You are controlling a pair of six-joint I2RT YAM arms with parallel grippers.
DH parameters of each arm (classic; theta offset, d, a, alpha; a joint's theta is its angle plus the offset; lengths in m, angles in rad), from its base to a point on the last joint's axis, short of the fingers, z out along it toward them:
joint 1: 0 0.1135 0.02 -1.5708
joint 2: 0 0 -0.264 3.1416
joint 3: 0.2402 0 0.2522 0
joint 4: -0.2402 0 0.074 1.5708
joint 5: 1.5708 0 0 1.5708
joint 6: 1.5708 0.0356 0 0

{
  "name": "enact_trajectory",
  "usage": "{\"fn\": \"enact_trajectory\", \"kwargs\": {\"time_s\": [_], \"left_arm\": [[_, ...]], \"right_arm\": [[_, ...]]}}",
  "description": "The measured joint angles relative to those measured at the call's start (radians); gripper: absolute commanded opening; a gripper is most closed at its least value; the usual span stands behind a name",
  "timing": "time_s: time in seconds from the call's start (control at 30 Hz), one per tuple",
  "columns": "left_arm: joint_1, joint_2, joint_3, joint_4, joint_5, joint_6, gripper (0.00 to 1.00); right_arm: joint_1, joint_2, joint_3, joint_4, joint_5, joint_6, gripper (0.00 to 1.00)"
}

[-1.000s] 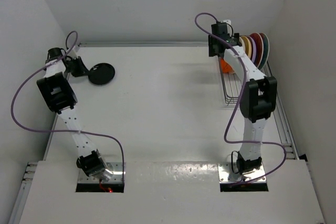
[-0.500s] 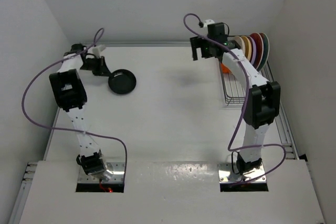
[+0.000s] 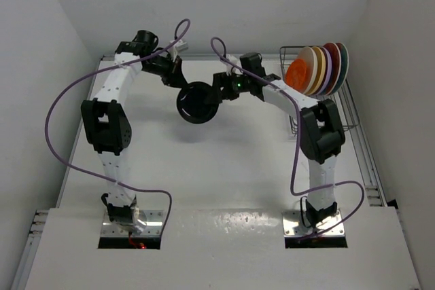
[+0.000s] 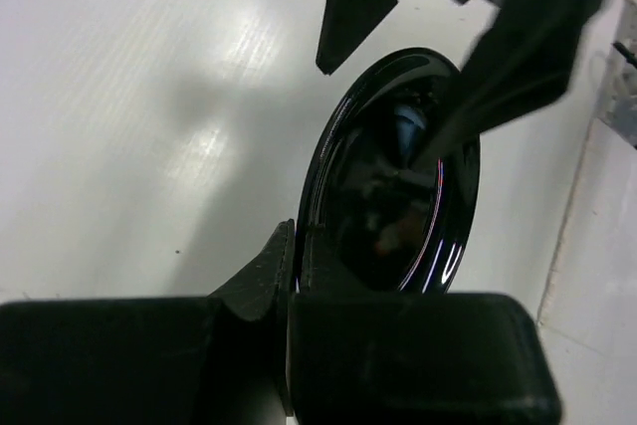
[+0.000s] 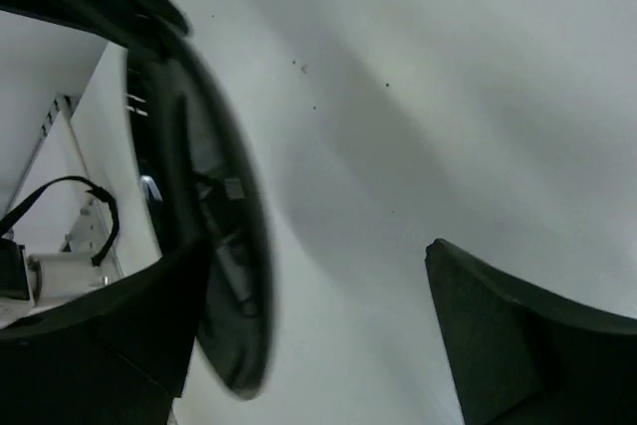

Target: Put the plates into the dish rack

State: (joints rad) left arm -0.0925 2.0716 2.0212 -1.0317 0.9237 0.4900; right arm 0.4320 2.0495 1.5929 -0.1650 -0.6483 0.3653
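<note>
Since a second ago, the black plate [image 3: 198,102] has been carried nearer to the dish rack [image 3: 296,127]; it is held on edge, left of the rack, by the clamped left gripper [image 3: 183,84]. The right gripper [image 3: 219,90] is spread open astride its rim, probably for a handover.

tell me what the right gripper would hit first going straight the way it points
Most likely the small black plate, held on edge by the left gripper. The right gripper, jaws open, points at its rim from close by, though exact depth is unclear.
</note>
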Motion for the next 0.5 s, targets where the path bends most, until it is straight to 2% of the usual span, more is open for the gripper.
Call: {"fn": "enact_trajectory", "kwargs": {"time_s": [0.03,0.1,0.13,0.2,0.27,0.3,0.4,0.43,0.47,0.5], "left_arm": [[0.000,-0.006,0.000,-0.022,0.011,0.011,0.00],[0.003,-0.015,0.000,-0.054,0.031,0.030,0.00],[0.002,-0.018,0.000,-0.063,0.035,0.034,0.00],[0.000,-0.025,-0.004,-0.070,0.041,0.034,0.00],[-0.010,-0.040,-0.018,-0.070,0.037,0.026,0.04],[-0.014,-0.051,-0.027,-0.074,0.038,0.021,0.15],[-0.030,-0.090,-0.037,-0.070,0.037,-0.006,0.25],[-0.039,-0.105,-0.039,-0.063,0.032,-0.014,0.40],[-0.045,-0.119,-0.043,-0.054,0.027,-0.018,0.49],[-0.047,-0.127,-0.047,-0.047,0.019,-0.031,0.63]], "right_arm": [[-0.002,-0.002,-0.033,0.013,-0.014,0.007,0.68],[-0.005,-0.022,-0.106,0.031,-0.033,0.019,0.46],[-0.006,-0.037,-0.146,0.042,-0.050,0.031,0.22],[-0.004,-0.071,-0.199,0.063,-0.069,0.047,0.04],[0.002,-0.127,-0.253,0.079,-0.061,0.063,0.00],[0.002,-0.160,-0.282,0.090,-0.054,0.074,0.00],[0.000,-0.256,-0.368,0.140,-0.026,0.090,0.00],[-0.001,-0.284,-0.391,0.153,-0.013,0.095,0.00],[-0.002,-0.313,-0.416,0.169,-0.003,0.100,0.00],[-0.005,-0.338,-0.439,0.189,0.009,0.106,0.00]]}}
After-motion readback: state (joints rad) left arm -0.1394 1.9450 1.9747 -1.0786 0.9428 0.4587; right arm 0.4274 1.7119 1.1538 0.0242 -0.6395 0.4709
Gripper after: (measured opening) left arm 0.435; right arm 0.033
